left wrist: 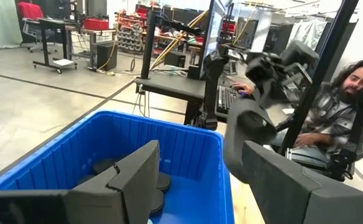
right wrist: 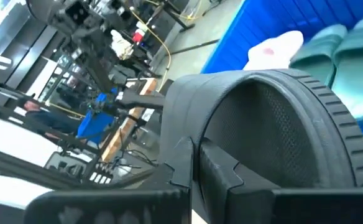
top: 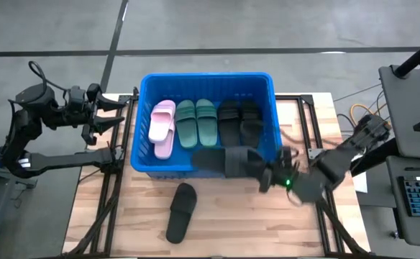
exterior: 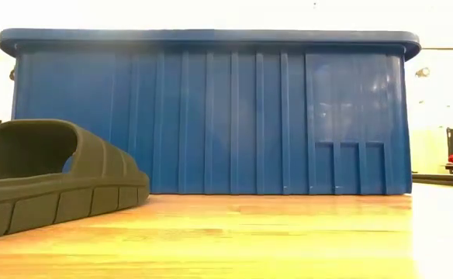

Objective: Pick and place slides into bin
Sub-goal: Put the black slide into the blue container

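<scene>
Slides: 6 already sit in the blue bin (top: pixel 142 122), looks like 2 pink, 2 green, 2 black. Right gripper (top: pixel 266 175) is clamped on a black slide (top: pixel 221 161) over the near rim. 1 black one (top: pixel 181 211) left on the table (top: pixel 231 223). Left gripper (top: pixel 109 115) waits open beside the bin.

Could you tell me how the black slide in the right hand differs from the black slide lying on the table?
The held slide hangs over the bin's front rim, gripped by the shut right hand. The loose slide rests flat on the table, outside the bin, touched by nothing. Both are black, wide-strapped.
</scene>
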Controlling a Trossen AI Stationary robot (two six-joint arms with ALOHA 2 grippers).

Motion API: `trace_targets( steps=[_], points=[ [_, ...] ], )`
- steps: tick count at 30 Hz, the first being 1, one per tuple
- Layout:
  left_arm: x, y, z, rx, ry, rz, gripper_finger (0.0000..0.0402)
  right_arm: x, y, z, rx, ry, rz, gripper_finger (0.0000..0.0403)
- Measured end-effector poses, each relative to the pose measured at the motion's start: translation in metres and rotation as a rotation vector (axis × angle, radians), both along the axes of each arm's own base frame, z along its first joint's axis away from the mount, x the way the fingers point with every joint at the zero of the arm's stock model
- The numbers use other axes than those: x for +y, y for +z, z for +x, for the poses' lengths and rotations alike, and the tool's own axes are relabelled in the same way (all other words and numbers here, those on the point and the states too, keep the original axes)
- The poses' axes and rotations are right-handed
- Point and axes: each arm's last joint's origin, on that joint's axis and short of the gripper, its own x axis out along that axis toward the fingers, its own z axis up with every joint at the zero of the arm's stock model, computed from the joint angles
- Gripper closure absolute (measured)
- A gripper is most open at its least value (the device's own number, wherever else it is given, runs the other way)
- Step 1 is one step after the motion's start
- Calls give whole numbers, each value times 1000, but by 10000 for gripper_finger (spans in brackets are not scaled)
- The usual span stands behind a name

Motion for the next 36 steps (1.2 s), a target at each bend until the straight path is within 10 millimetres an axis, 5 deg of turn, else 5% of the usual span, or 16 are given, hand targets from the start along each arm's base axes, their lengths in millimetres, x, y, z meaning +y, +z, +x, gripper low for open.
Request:
trace_targets(
  steps=[11, 20, 36],
  points=[
    [1, 1, -4, 18, 61, 165, 187, -86, 14, 23, 36, 26, 66, 394],
    [2, 1, -7, 28, 124, 202, 187, -154, -16, 49, 231, 37, 258, 394],
    [2, 2, -15, 48, 234, 327, 187, -184, -52, 38, 543, -63, 522, 394]
  ],
)
